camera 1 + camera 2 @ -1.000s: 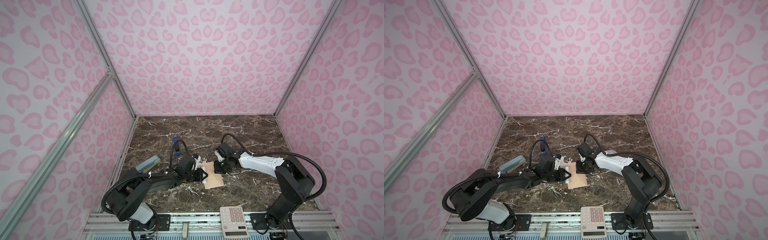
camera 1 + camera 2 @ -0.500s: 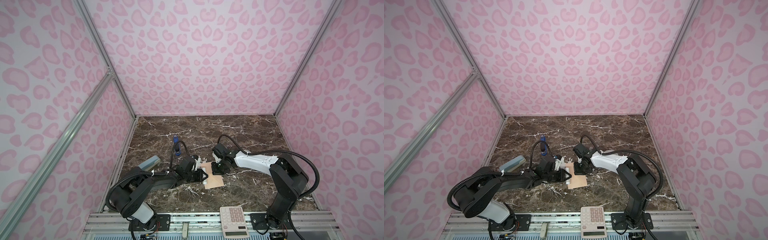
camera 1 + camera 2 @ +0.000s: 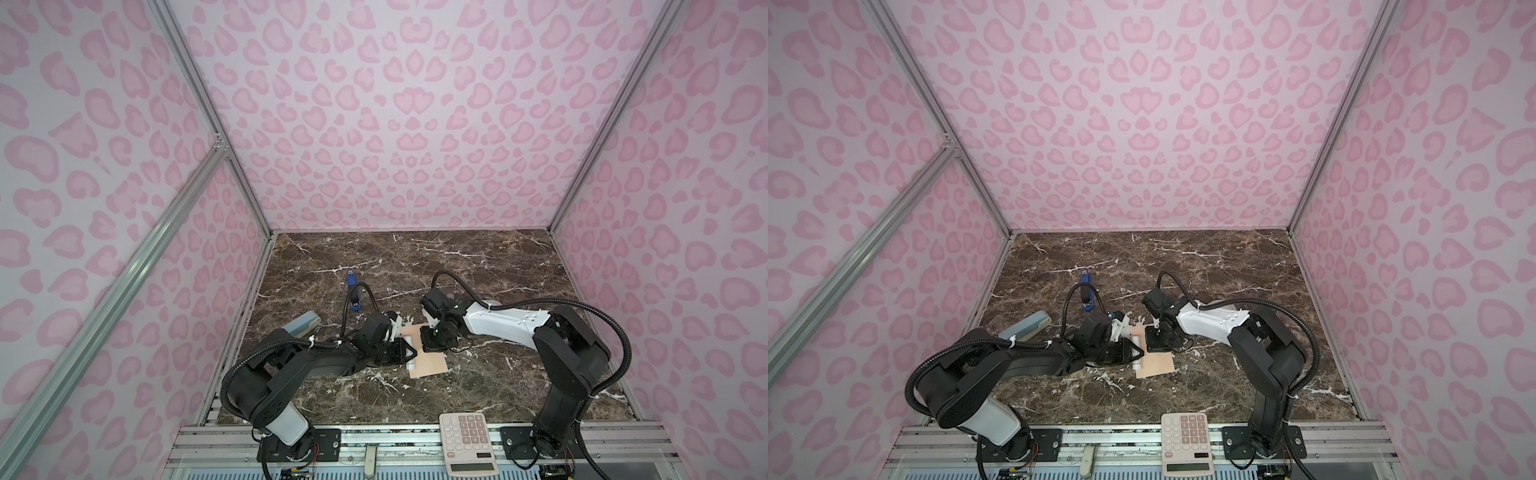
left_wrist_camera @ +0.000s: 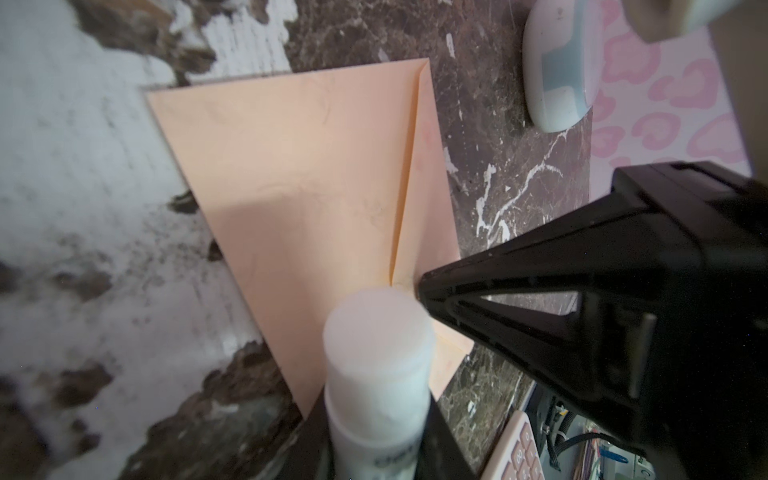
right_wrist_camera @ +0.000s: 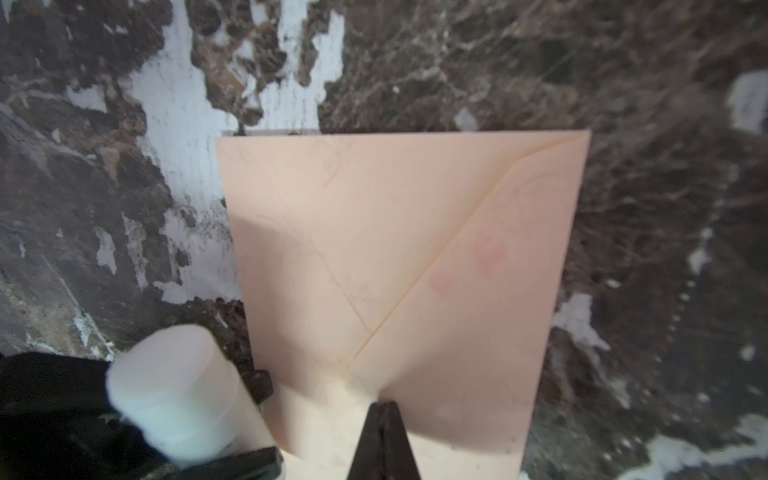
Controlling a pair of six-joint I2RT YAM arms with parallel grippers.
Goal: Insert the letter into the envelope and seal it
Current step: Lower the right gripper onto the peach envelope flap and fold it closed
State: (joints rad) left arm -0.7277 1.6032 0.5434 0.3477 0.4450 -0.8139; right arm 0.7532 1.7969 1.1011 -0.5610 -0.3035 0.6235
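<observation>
Lying nearest: a white calculator (image 3: 469, 442) sat on the front rail, well apart from both arms.
Envelope: the peach envelope (image 3: 432, 363) lay flat at the middle of the marble table (image 3: 478, 257), its flap (image 5: 478, 311) folded down over the body.
Left gripper: the left gripper (image 3: 401, 353) clamped a white glue stick (image 4: 378, 353), capped end just beside the flap's point.
Right gripper: the right gripper (image 5: 380, 415) was closed on nothing, tips together, pressing on that point.
Further back: a blue and black object (image 3: 352, 291) and a pale grey device (image 3: 301, 326) lay off to the left.
</observation>
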